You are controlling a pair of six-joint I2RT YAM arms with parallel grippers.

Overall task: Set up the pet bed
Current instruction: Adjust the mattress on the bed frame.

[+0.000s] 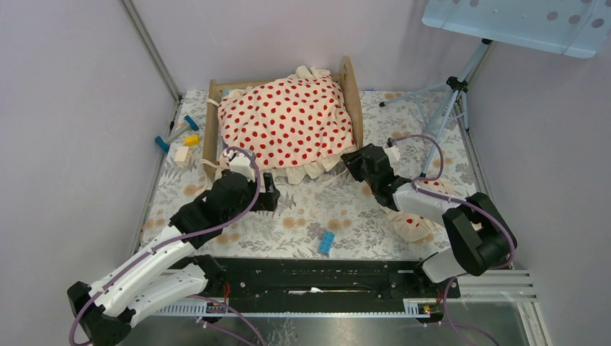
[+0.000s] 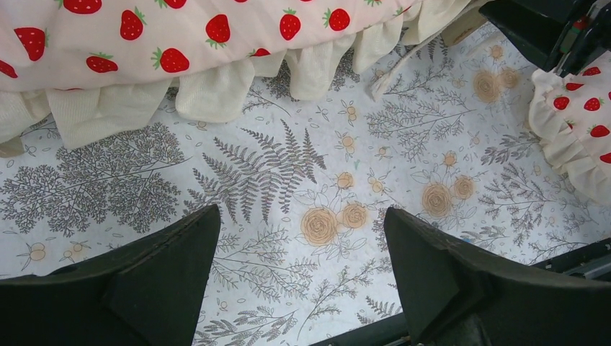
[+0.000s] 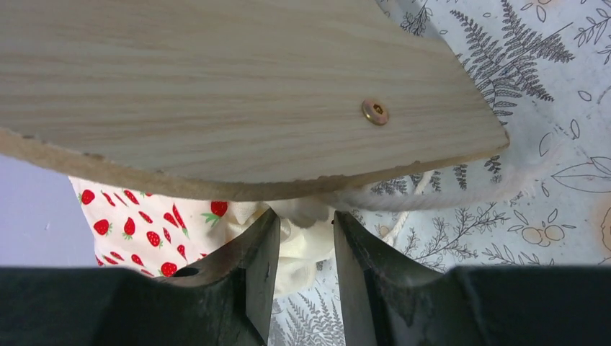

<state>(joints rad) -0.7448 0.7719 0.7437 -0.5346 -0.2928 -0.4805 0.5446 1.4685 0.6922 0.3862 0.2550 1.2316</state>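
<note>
The pet bed [image 1: 350, 86], a light-wood frame, stands at the back of the floral mat. A cream strawberry-print blanket [image 1: 288, 119] covers it, and its ruffle hangs over the near side [image 2: 216, 86]. My left gripper [image 2: 302, 223] is open over bare mat just in front of that ruffle and holds nothing. My right gripper [image 3: 306, 216] sits under the lower corner of the bed's right end board [image 3: 216, 94]. Its jaws are narrowed but apart, with the blanket's cream ruffle [image 3: 306, 241] between them. A small matching pillow [image 1: 414, 225] lies under my right arm. The mattress is hidden.
A blue brick [image 1: 327, 243] lies on the mat near the front. Small coloured toys [image 1: 180, 140] sit at the left edge. A tripod [image 1: 447, 101] stands at the back right. A white cord [image 3: 447, 191] trails beside the end board.
</note>
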